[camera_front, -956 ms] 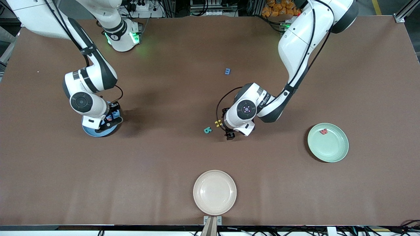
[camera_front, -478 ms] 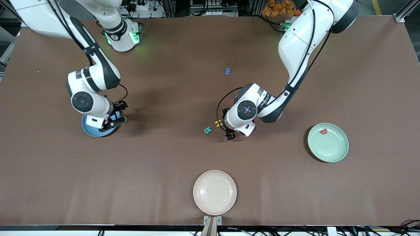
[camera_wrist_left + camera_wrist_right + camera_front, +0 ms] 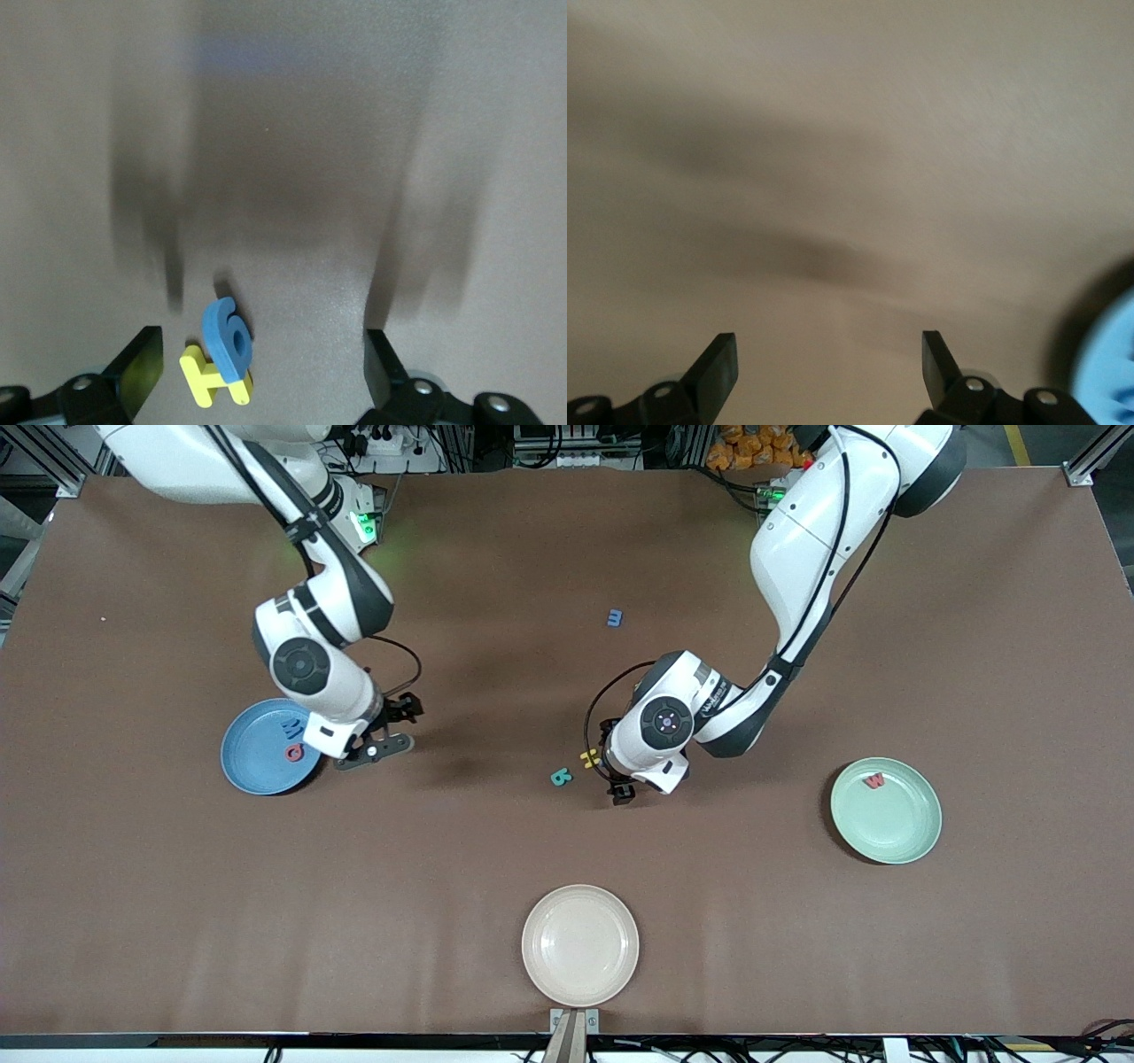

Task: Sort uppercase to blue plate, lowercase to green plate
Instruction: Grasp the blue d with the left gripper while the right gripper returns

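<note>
The blue plate [image 3: 252,766] holds a blue M [image 3: 291,729] and a round red letter [image 3: 295,753]. My right gripper [image 3: 390,731] hangs open and empty just off that plate's rim, toward the table's middle; the plate's edge [image 3: 1112,372] shows in the right wrist view. My left gripper [image 3: 261,363] is low and open around a yellow H [image 3: 215,382], with a blue rounded lowercase letter [image 3: 228,338] leaning on it. A blue m [image 3: 615,617] lies farther from the front camera. The green plate [image 3: 895,828] holds a red w [image 3: 874,781].
A cream plate [image 3: 580,945] sits near the table's front edge, nearer to the front camera than the blue rounded letter. Bare brown tabletop lies between the plates.
My right gripper has opened and moved off the blue plate toward the table's middle, uncovering the red letter and the blue M in the plate. The left arm has not moved.
</note>
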Controlling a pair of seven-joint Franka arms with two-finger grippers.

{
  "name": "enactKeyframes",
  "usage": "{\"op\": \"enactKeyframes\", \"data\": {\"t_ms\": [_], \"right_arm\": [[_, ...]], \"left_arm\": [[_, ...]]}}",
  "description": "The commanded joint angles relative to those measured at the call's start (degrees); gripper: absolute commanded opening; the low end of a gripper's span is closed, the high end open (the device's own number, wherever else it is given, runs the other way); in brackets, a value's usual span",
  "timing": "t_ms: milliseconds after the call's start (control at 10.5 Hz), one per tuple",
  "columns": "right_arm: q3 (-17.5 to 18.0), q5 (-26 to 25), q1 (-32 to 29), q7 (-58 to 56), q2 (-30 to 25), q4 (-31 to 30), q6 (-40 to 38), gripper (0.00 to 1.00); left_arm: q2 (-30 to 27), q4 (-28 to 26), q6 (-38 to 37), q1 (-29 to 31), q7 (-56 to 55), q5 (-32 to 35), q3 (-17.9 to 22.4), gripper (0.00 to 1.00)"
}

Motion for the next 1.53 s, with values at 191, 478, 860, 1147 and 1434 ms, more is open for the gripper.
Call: {"op": "enactKeyframes", "data": {"t_ms": [191, 478, 860, 1147, 1434], "right_arm": [[0.9, 0.5, 5.8, 21.1, -1.2, 0.6, 6.9, 0.93], [0.7, 0.5, 5.9, 21.8, 0.7, 2.0, 16.4, 0.97], [0.4, 0.5, 6.0, 21.7, 5.2, 13.4, 16.3, 1.0], [0.8, 0.2, 5.9, 22.5, 4.3, 14.3, 15.9, 1.0], [1.1, 0.0, 7.2, 24.7, 4.2, 14.1, 16.4, 1.0]], "left_arm": [[0.3, 0.2, 1.4, -1.7, -0.7, -0.7, 1.7, 1.0], [0.0, 0.2, 1.5, -1.3, -0.7, -0.8, 1.8, 0.27], [-0.2, 0.2, 1.4, -1.5, -0.6, -0.7, 1.8, 0.0], [-0.5, 0.2, 1.5, -1.3, -0.5, -0.6, 1.8, 0.0], [-1.9, 0.2, 1.1, -0.5, -0.1, -0.6, 1.7, 0.0]]}}
